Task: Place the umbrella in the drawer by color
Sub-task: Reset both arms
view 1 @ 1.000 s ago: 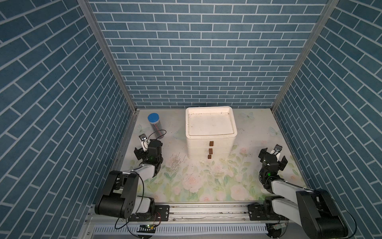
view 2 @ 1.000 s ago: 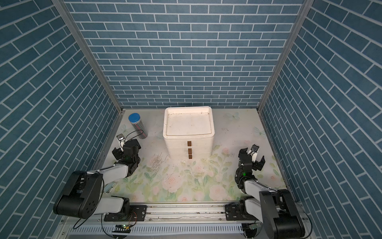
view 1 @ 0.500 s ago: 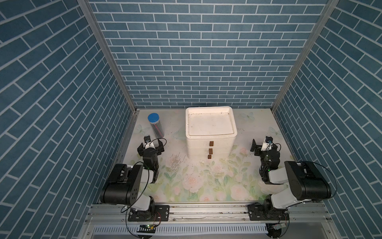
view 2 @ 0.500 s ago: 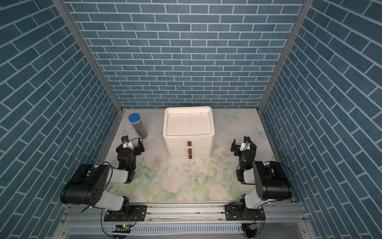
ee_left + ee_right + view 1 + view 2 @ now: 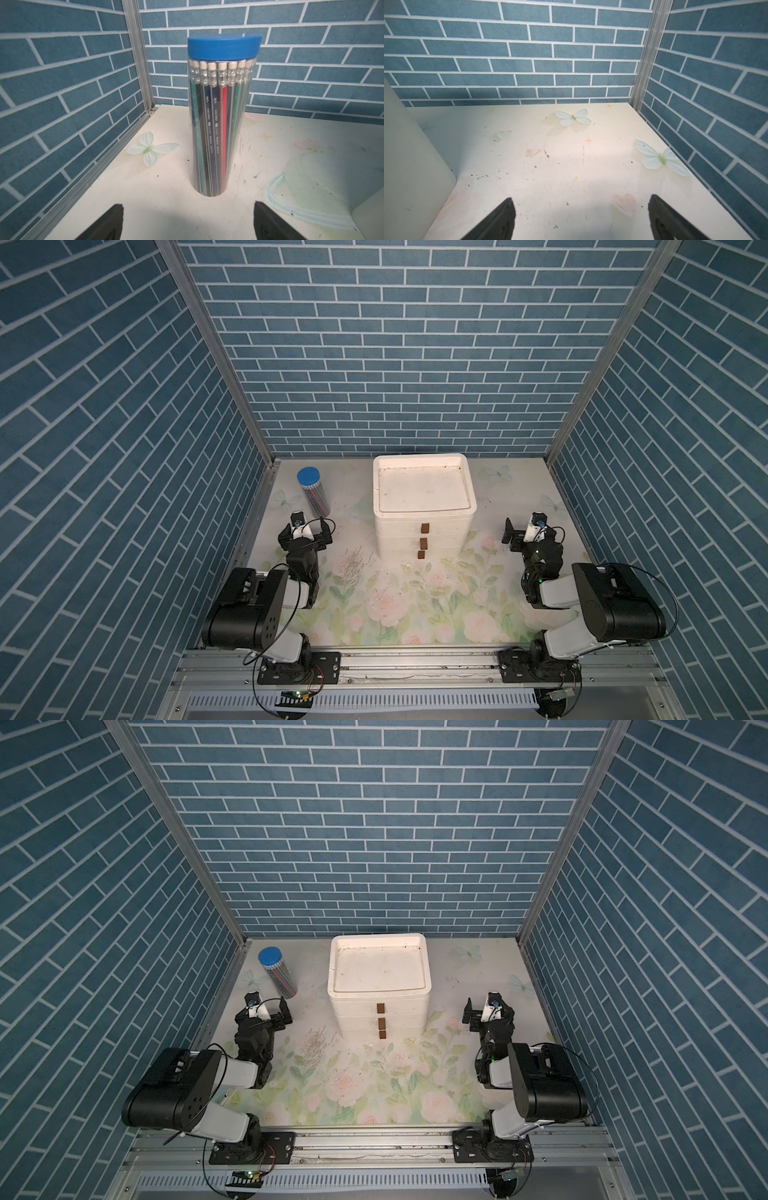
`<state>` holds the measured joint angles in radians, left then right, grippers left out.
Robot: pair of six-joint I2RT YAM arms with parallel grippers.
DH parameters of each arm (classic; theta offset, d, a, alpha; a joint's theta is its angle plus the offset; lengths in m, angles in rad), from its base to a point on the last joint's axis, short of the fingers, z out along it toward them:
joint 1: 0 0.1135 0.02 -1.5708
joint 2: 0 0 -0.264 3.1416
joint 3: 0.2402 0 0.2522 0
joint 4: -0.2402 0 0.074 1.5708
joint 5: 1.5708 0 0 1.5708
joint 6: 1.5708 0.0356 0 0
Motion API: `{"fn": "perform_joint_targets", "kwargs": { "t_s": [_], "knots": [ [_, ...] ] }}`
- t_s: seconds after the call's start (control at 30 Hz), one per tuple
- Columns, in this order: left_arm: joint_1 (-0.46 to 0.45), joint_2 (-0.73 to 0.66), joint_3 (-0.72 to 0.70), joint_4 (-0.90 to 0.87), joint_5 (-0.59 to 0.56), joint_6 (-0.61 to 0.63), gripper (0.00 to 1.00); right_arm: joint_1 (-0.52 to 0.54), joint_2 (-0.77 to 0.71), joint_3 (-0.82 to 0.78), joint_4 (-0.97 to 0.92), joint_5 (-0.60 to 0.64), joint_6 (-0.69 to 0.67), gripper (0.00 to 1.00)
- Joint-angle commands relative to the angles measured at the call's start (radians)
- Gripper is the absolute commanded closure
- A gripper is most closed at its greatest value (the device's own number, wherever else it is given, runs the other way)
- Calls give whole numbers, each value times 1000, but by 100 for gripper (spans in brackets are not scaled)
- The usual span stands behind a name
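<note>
Light is bright and even and falls from above, so shadows are short and soft. Both top views are sharp. In them the table reads pale, the black arms lose detail, and the walls splay outward, most at 9 and 3 o'clock. In the wrist views the table washes out almost to white. The fingers are dark and soft-edged, and the tube shows mild glare. The side of the drawers lies in shade.

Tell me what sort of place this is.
Probably a robot test booth, not a real room: brick-print wall panels in an aluminium frame, a left arm and right arm bolted to a rail, and a floral tabletop.
</note>
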<state>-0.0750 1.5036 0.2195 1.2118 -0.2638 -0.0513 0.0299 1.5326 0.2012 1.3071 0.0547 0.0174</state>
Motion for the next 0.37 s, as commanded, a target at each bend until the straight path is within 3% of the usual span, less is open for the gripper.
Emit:
{"fn": "perform_joint_targets", "kwargs": {
  "t_s": [0.0,0.33],
  "knots": [
    [4,-1,1,26,10,12,0,1,-2,1,6,-10,-33,0],
    [4,-1,1,26,11,11,0,13,-3,6,-4,4,-43,0]
  ]
}}
